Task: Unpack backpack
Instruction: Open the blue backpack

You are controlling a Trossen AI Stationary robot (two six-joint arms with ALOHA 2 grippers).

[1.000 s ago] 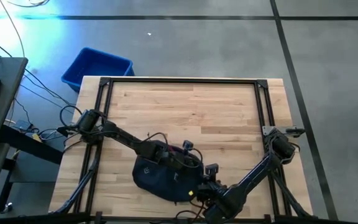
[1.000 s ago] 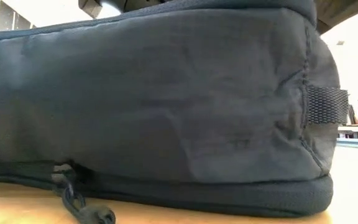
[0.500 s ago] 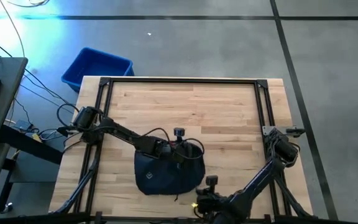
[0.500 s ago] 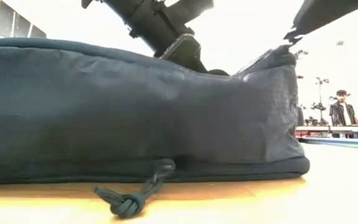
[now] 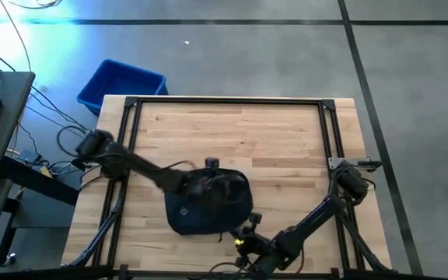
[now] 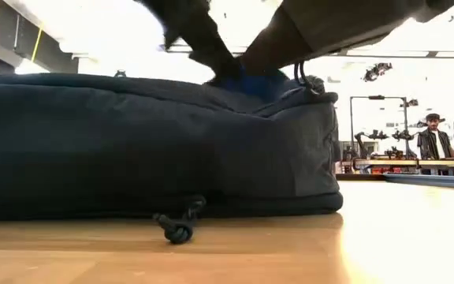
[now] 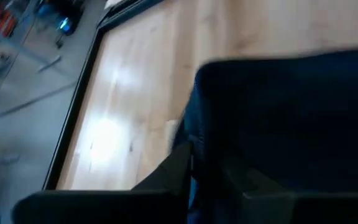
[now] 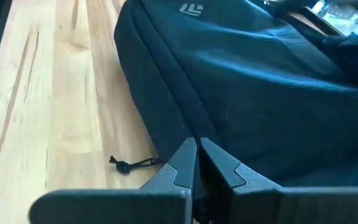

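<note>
The wooden counter (image 5: pixel 286 132) carries just one big thing, the dark navy backpack (image 5: pixel 208 206), lying flat near the front edge, a little left of centre, its white logo (image 8: pixel 191 9) facing up. The left arm reaches in from the left side, and the left hand (image 5: pixel 208 180) sits on the bag's far edge, at what looks like the opening; its fingers are only just parted, and whether they hold anything cannot be told, since the wrist view there is all blur and dark cloth. The right hand (image 8: pixel 196 163) is down at the near edge, fingers pressed together, tips right at the bag's lower seam, with nothing seen between them.

The step in hand looks like getting the opening spread. To do it well, one hand wants to pin the fabric while the other lifts the flap, because the soft shell will slide on the smooth wood otherwise.

Around it: a bright blue bin (image 5: pixel 121 84) sits on the floor beyond the counter's far left corner, well apart. A knotted zipper cord (image 6: pixel 176 226) trails from the bag onto the wood and could snag a finger. A person (image 6: pixel 430 138) stands far back in the room.
</note>
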